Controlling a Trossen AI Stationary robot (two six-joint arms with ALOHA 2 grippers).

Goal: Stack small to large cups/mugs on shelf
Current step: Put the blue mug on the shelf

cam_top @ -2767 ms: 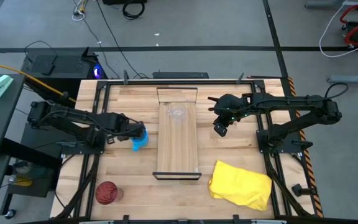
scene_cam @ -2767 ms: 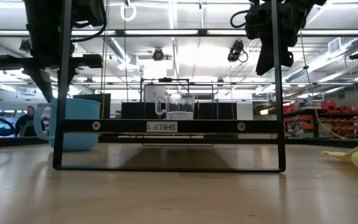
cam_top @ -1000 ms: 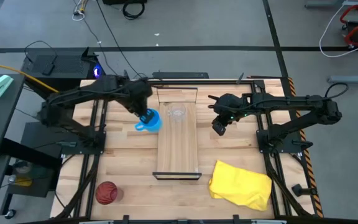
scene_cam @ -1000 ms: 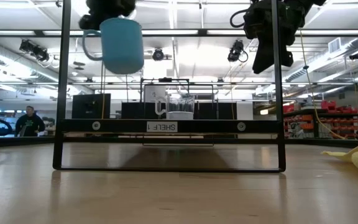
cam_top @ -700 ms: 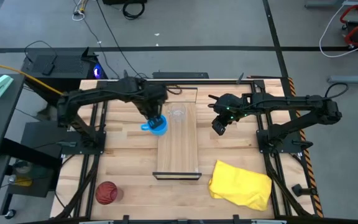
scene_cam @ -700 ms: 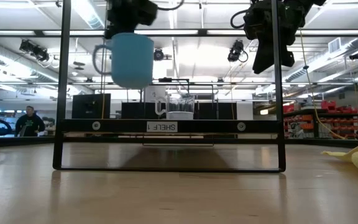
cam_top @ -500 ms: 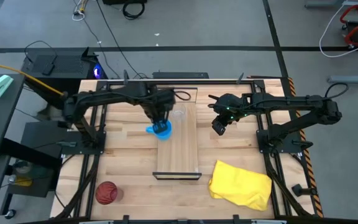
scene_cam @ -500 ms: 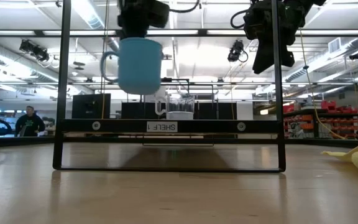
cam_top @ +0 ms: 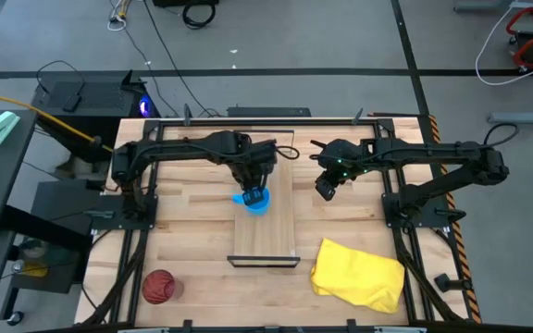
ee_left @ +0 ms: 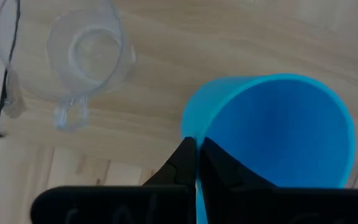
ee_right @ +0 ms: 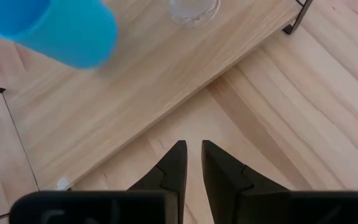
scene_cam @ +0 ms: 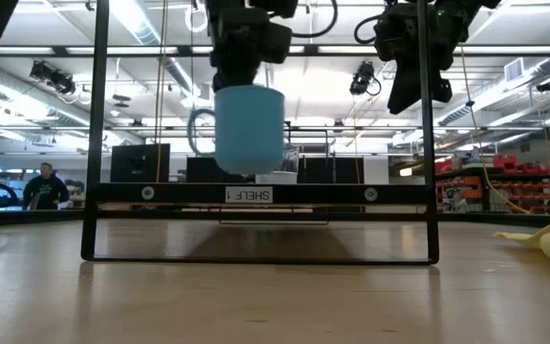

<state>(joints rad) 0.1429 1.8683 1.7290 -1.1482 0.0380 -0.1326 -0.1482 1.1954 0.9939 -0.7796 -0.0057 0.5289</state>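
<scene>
The bright blue mug [cam_top: 256, 202] hangs over the middle of the light-wood shelf [cam_top: 265, 236], held by my left gripper [cam_top: 252, 189], which is shut on it. In the low view the mug [scene_cam: 249, 129] is upright, just above the shelf's front bar [scene_cam: 256, 194]. The clear cup [ee_left: 89, 53] stands on the shelf's far part, beside the mug. The dark red ball lies on the table at the near left. My right gripper [cam_top: 327, 190] hovers empty to the right of the shelf, its fingers nearly together. My left gripper pinches the mug's rim [ee_left: 188, 134] between its two fingers, one finger inside [ee_left: 219, 165] the mug and one outside [ee_left: 182, 162]. The fingers come from above, pointing down. The mug hangs upright below them, clear of the shelf, its handle [scene_cam: 199, 131] toward the table's left.
A crumpled yellow cloth [cam_top: 357, 275] lies on the table at the near right. The shelf has dark metal end brackets [cam_top: 264, 263] at its near and far ends. The near half of the plank [ee_right: 135, 99] is bare wood.
My left gripper has carried the blue mug toward the table's right edge and a little nearer, from beside the shelf's left edge to over its middle, and has gone up. The mug has stayed upright and now hangs just above the plank.
</scene>
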